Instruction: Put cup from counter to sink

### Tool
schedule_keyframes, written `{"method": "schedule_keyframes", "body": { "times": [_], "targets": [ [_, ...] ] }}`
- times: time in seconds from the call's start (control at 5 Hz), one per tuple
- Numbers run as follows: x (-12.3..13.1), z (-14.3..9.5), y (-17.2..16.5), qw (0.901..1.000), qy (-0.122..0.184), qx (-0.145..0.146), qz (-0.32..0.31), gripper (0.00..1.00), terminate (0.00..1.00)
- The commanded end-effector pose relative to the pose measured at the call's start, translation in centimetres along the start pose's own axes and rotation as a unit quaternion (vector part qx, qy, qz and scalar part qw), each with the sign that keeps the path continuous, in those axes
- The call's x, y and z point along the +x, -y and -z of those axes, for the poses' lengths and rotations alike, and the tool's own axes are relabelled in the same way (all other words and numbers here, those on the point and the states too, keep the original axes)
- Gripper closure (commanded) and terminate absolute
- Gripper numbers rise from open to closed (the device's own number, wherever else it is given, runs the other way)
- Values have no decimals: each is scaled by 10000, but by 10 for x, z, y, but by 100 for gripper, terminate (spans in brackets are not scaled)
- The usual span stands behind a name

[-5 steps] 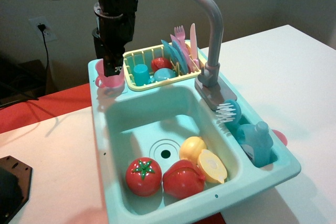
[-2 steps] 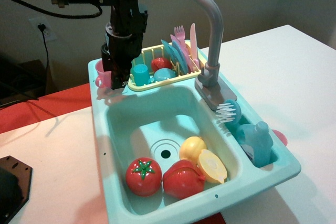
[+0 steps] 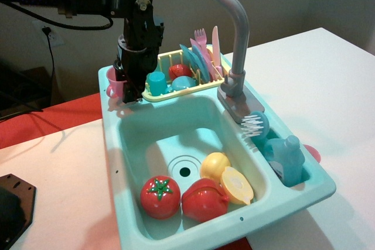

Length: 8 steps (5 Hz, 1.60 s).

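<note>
Nearest the viewer, in the sink (image 3: 176, 139), lie a tomato (image 3: 159, 197), a red fruit (image 3: 204, 199) and two yellow halves (image 3: 225, 178), crowded along the near wall; the drain ring (image 3: 184, 171) and the far half of the basin floor are bare. To the right, a blue bottle (image 3: 287, 157) and a brush (image 3: 256, 125) sit in a side well, and the grey faucet (image 3: 231, 33) rises from the right rim. Farther back, a yellow rack (image 3: 176, 77) holds a blue cup (image 3: 156, 81), plates and cutlery. At the far left corner of the counter (image 3: 108, 118) stands the pink cup (image 3: 115, 86), mostly hidden behind the gripper (image 3: 130, 89); only its left side and loop handle show. The gripper hangs low at the cup, its black fingers reaching the cup's right wall, but whether they are spread, pressed together or pinching the wall cannot be told from this view. The cup looks to be thin, rigid plastic: probably very light, stiff, not fragile, and smooth enough to slip or tip under a poor grasp. A pinch across the rim wall, one finger inside and one outside, seems the surest hold; the handle appears too small and is turned away to the left. The bare far floor offers the clearest place to set it down.
</note>
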<state>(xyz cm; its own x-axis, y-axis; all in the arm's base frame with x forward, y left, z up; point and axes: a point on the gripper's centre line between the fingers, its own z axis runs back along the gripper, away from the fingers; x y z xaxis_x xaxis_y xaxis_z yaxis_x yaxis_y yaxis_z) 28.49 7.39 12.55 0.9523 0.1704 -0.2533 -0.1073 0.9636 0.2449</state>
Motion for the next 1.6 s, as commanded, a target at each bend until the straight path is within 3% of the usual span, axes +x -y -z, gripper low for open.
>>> {"method": "schedule_keyframes", "body": {
  "times": [0.0,0.4,0.6,1.0,1.4],
  "targets": [
    [-4,-15,-6,9995,263,12,-170,100,0],
    [-6,-19,-2,9994,314,-3,-166,100,0],
    [0,-41,11,9983,575,-29,77,100,0],
    [3,-70,52,9950,890,-161,419,100,0],
    [-3,-62,111,9916,828,-248,964,100,0]
  ]
}}
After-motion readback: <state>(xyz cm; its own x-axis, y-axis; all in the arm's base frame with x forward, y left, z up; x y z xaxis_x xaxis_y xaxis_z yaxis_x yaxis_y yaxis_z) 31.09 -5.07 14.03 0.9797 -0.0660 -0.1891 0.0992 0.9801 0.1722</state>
